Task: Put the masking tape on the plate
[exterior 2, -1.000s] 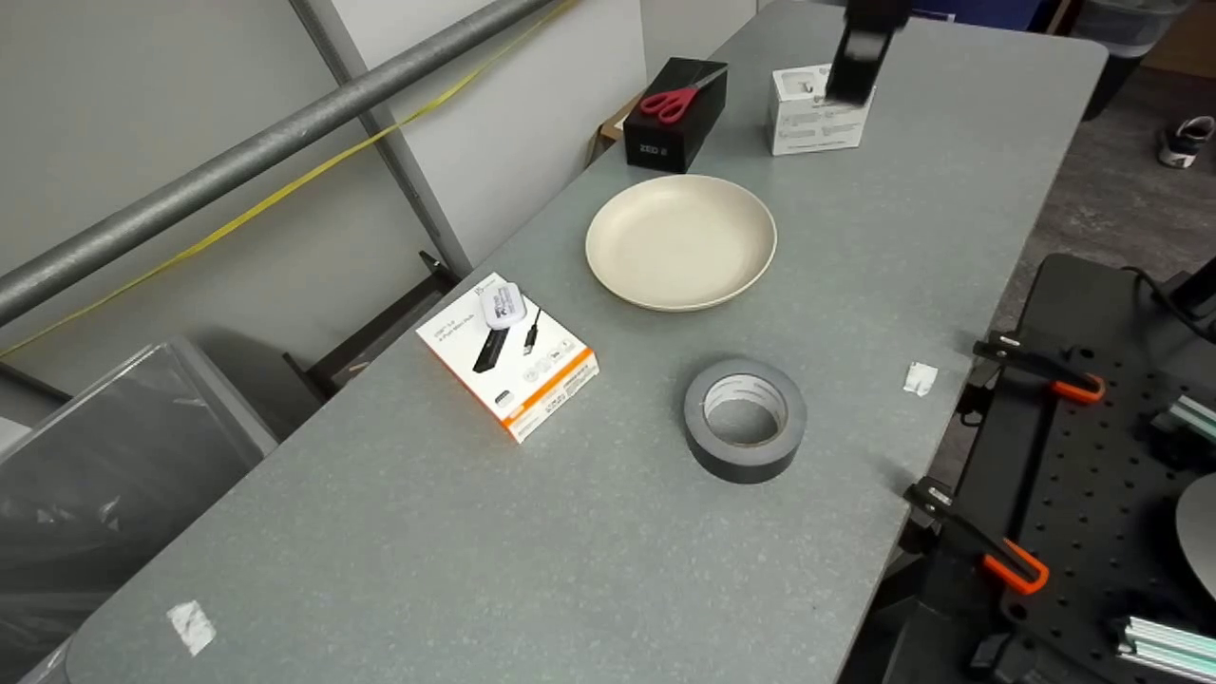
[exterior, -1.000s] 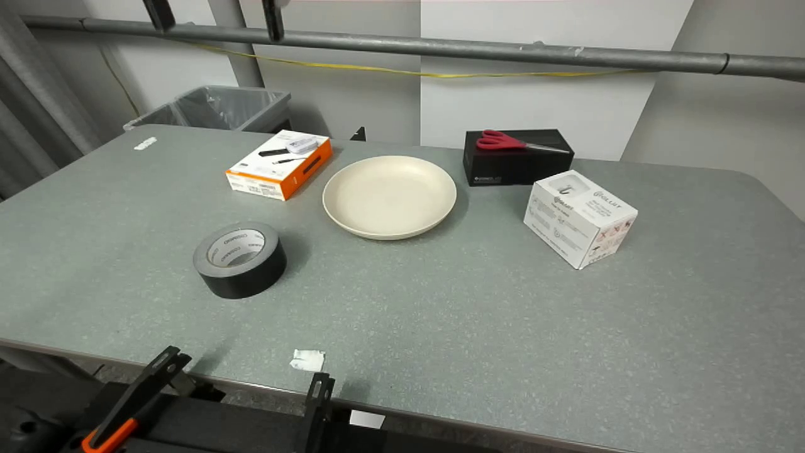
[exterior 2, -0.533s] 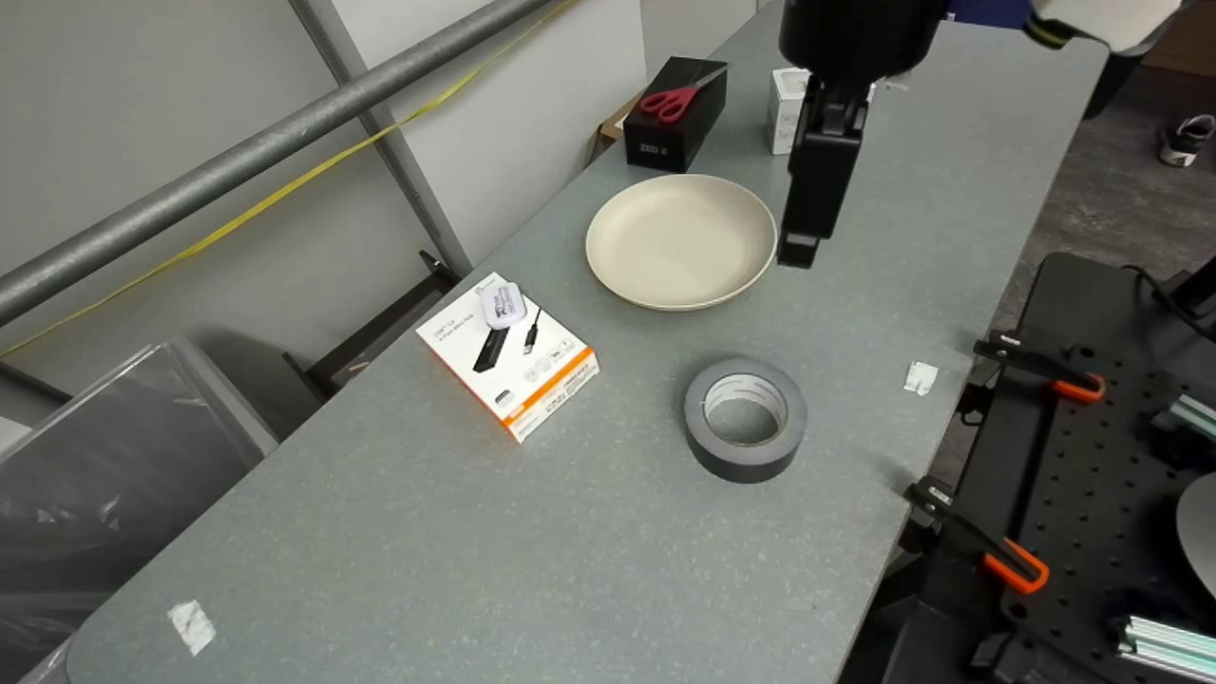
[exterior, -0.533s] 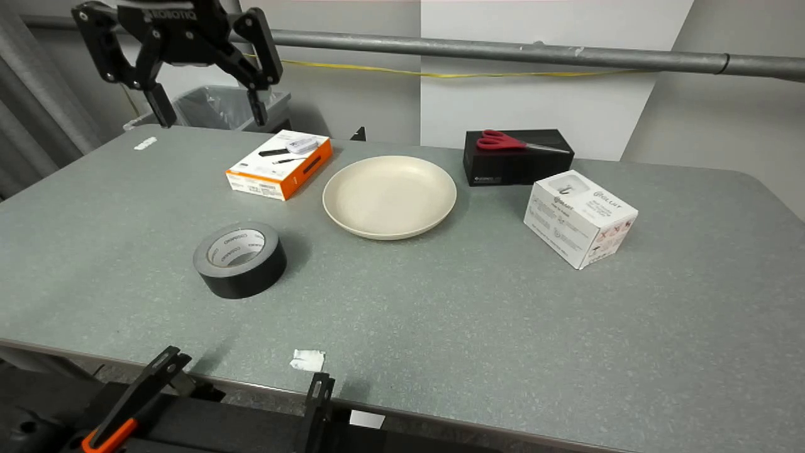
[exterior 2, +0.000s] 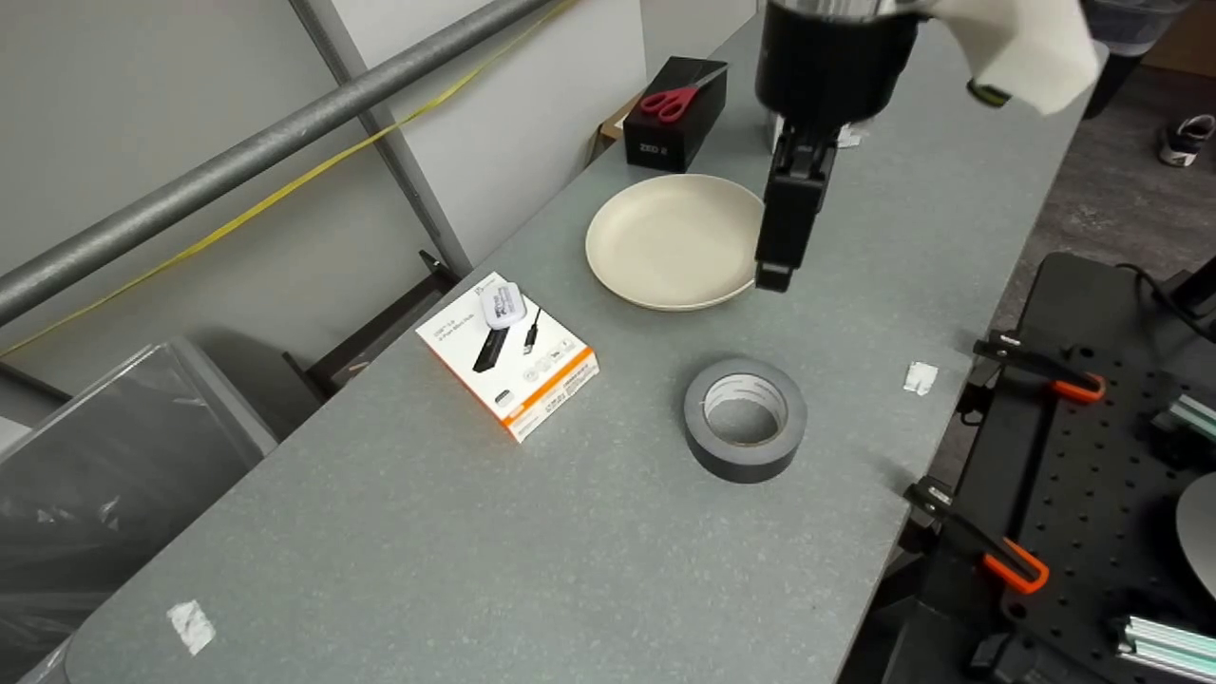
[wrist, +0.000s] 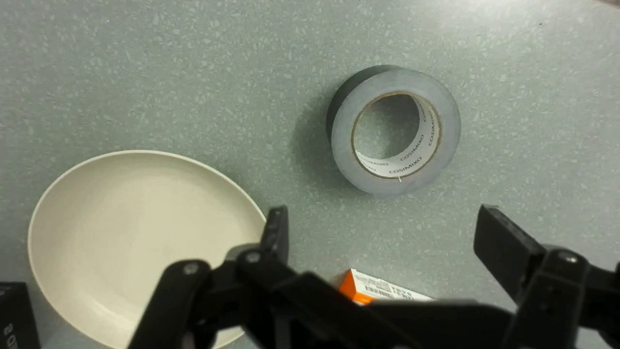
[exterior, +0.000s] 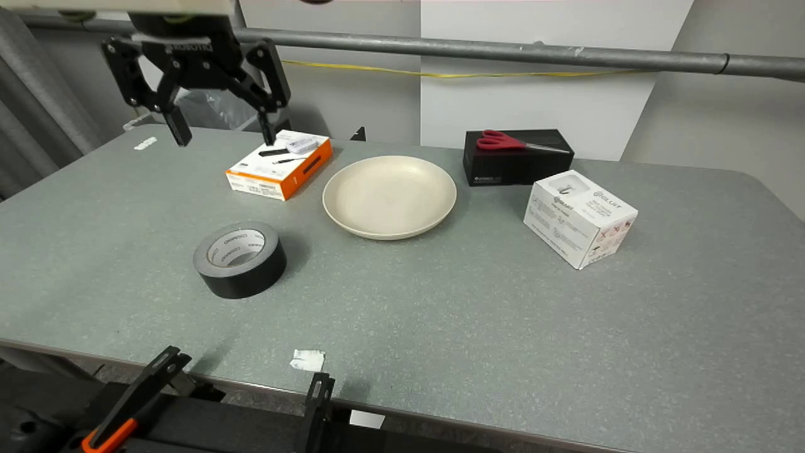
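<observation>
The masking tape (exterior: 244, 278), a black roll with a grey top and printed white core, lies flat on the table. It also shows in the other views (exterior 2: 745, 465) (wrist: 402, 167). The cream plate (exterior: 390, 196) lies beside it, further back; in an exterior view (exterior 2: 670, 242) the gripper hides a bit of its edge. My gripper (exterior: 226, 139) is open and empty, raised above the table. In the wrist view (wrist: 382, 212) the fingers stand wide apart, with the tape ahead of the gap between them and the plate partly behind the left finger (wrist: 277, 232).
A white-orange box (exterior: 277, 165) with a small white item on it lies behind the tape. A black box (exterior: 519, 167) with red scissors (exterior: 500, 141) and a white box (exterior: 580, 217) stand beyond the plate. Clamps (exterior 2: 1035, 366) sit at the table edge.
My gripper has come down from the top of both exterior views, further into sight, and shifted a little toward the tape. It stays open. The objects on the table have not moved.
</observation>
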